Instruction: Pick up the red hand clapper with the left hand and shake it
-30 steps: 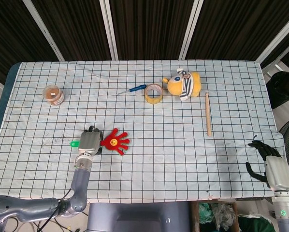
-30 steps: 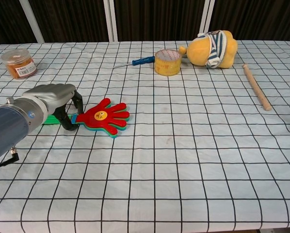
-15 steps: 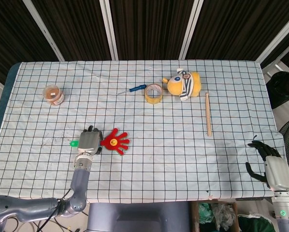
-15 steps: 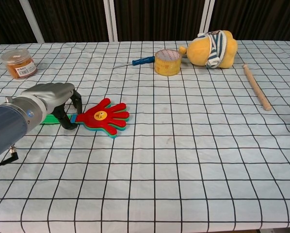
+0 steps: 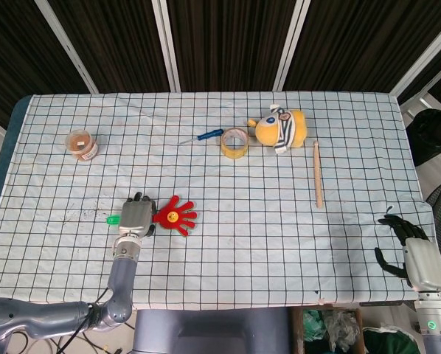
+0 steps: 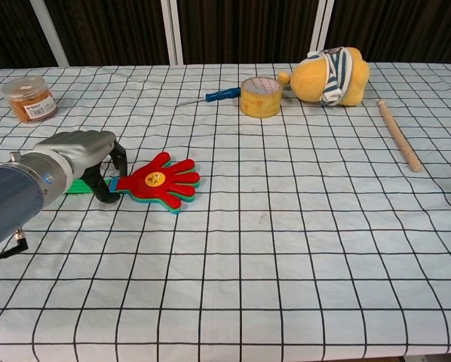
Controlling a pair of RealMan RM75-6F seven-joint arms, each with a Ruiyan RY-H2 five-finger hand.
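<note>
The red hand clapper (image 6: 161, 181) lies flat on the surface (image 6: 301, 249), near left. Its green handle is straddled by the left hand (image 6: 86, 154), fingers curled down around it for lifting; a firm grip cannot be confirmed.

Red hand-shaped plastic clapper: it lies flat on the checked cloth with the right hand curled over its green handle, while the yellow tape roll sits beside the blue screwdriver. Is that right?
Not quite: it is the left hand, not the right, that curls over the green handle of the red hand-shaped plastic clapper, as the chest view shows. The right hand hangs off the table's near right corner in the head view. The rest holds: yellow tape roll beside the blue screwdriver.
</note>
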